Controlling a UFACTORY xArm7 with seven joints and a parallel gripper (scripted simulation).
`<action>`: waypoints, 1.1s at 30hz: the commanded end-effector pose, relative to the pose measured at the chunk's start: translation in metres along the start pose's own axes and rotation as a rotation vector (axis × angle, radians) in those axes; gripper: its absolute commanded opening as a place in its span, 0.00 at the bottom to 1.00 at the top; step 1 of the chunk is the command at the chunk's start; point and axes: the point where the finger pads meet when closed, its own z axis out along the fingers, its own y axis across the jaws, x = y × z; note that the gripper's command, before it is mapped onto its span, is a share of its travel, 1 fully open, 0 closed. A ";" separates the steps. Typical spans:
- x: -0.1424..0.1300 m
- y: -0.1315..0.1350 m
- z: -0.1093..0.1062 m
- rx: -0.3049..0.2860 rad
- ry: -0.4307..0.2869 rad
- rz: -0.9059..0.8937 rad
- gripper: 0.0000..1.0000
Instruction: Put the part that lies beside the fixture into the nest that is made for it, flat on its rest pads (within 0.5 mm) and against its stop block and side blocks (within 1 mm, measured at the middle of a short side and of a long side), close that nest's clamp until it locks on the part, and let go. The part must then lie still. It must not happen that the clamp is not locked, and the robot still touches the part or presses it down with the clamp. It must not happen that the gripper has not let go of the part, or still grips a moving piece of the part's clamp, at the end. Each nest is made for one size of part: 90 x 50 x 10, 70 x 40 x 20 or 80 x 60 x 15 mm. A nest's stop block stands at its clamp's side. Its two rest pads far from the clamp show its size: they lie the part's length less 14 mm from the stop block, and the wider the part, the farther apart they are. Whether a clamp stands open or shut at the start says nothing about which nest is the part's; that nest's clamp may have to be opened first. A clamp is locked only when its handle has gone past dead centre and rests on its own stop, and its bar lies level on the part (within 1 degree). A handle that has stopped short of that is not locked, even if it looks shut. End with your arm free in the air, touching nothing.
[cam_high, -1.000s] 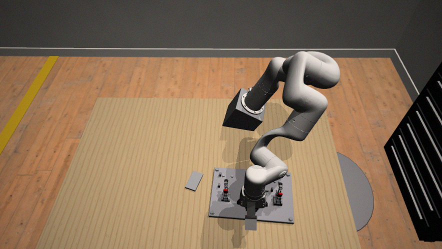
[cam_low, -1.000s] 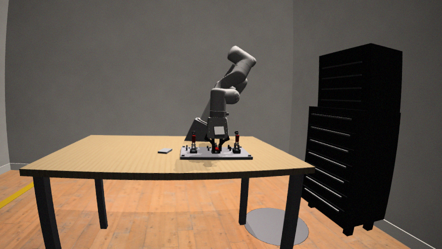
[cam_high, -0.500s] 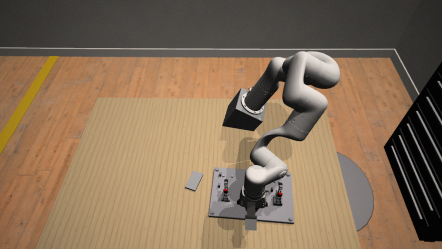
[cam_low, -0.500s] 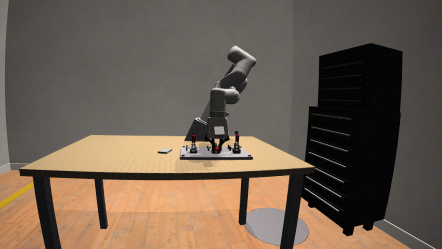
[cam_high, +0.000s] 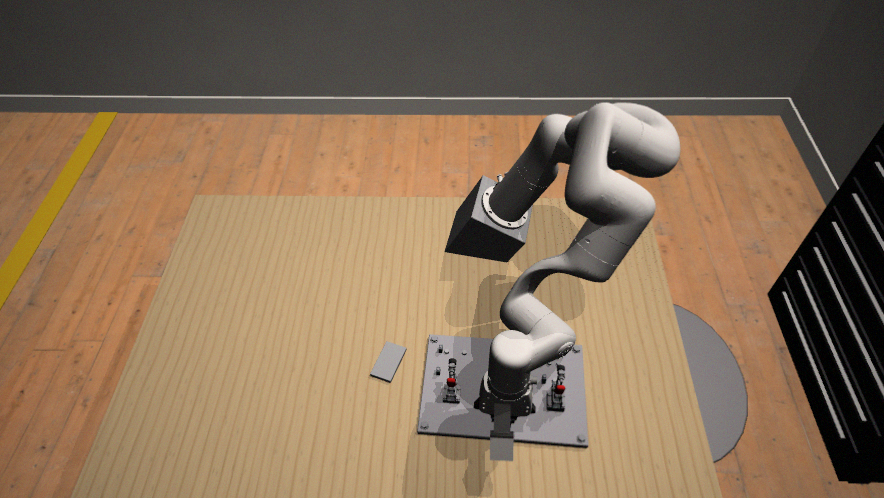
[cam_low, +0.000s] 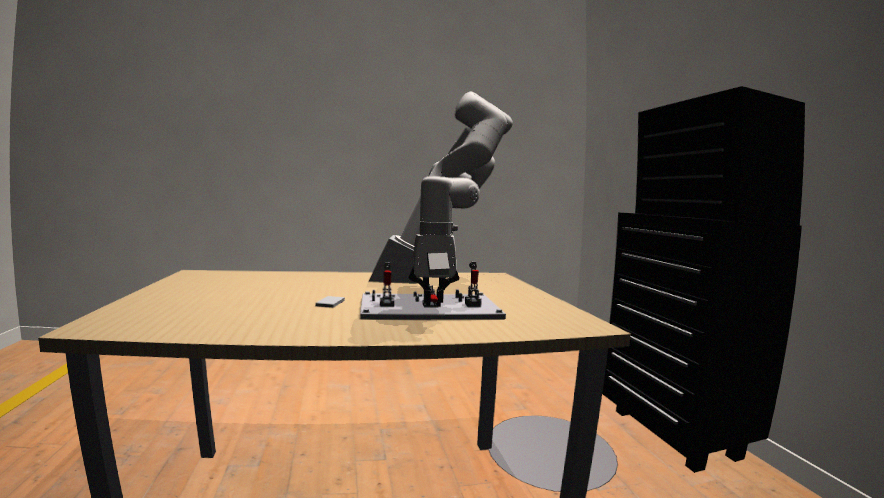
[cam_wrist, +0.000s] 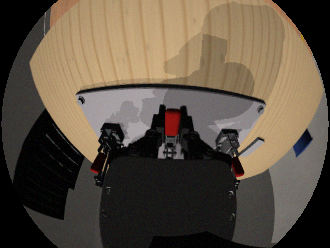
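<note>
Surface: we see a wooden table (cam_low: 204, 309) bearing the grey fixture plate (cam_high: 445, 420).
Room: black drawer cabinet (cam_low: 711, 266).
Gripper (cam_low: 433, 298): closed on the middle clamp's red handle (cam_wrist: 170, 120).
Top view only: we see the part (cam_high: 388, 361) lying flat beside the plate.

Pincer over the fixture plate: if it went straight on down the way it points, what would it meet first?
The pincer points straight down, already shut on the middle clamp's red handle. Below that comes the clamp itself, then the fixture plate.

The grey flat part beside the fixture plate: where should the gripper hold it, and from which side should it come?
Come from straight above and close across the two long edges at mid-length. The part lies flat on the table, so only its thin sides offer grip. First, the gripper must release the middle clamp handle.
</note>
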 end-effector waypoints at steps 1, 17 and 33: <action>0.002 0.001 -0.002 -0.001 0.005 0.000 0.00; 0.001 0.001 -0.004 -0.001 0.005 0.000 0.00; -0.003 0.001 -0.013 -0.001 0.005 0.000 0.00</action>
